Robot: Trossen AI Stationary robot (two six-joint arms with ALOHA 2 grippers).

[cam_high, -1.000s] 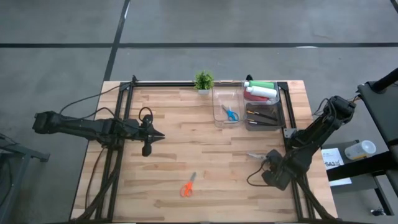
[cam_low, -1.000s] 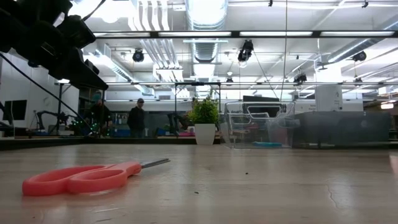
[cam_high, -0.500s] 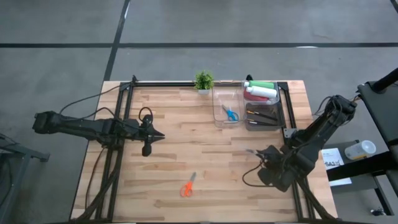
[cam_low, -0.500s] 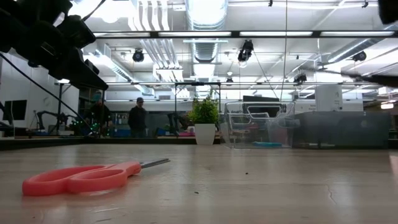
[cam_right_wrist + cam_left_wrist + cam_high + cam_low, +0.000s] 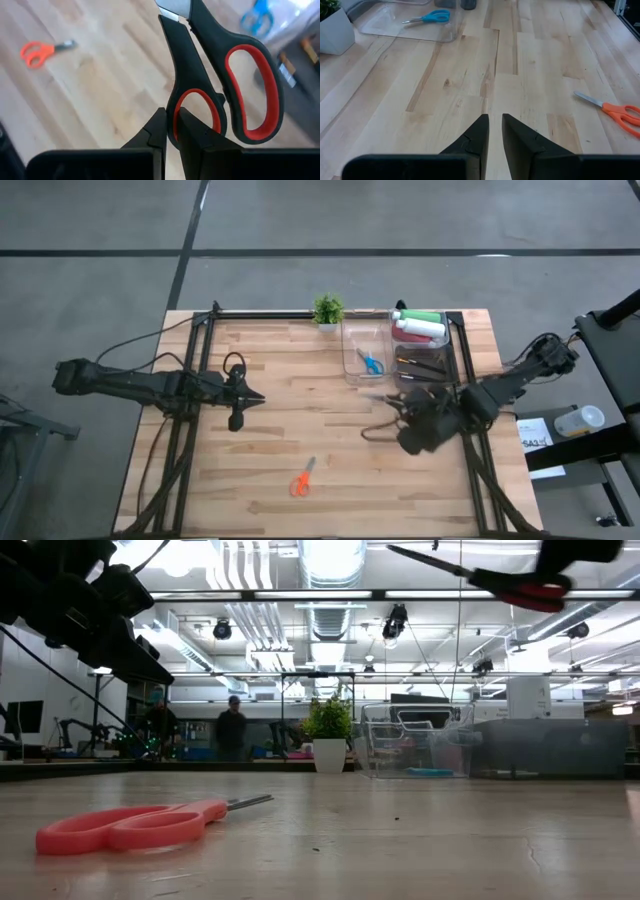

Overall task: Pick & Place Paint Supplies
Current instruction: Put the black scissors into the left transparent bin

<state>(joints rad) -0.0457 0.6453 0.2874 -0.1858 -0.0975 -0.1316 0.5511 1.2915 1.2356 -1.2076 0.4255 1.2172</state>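
Right tool (image 5: 171, 131) lifted black-red scissors (image 5: 220, 80).

The wooden bench (image 5: 300, 410) carries a clear bin (image 5: 364, 355) holding blue scissors (image 5: 371, 363). Just right of that bin, a dark bin (image 5: 425, 350) holds squeeze bottles (image 5: 420, 326) and brushes (image 5: 420, 366). Left of the clear bin stands a potted plant (image 5: 327, 310). Orange scissors (image 5: 301, 477) lie well below the clear bin. The right tool (image 5: 400, 405) hangs just below it, the left tool (image 5: 258, 396) far left.

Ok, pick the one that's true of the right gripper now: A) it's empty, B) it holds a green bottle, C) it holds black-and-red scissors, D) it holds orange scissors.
C: in the right wrist view the right gripper is shut on the handle of the black-and-red scissors, while the orange scissors lie on the table.
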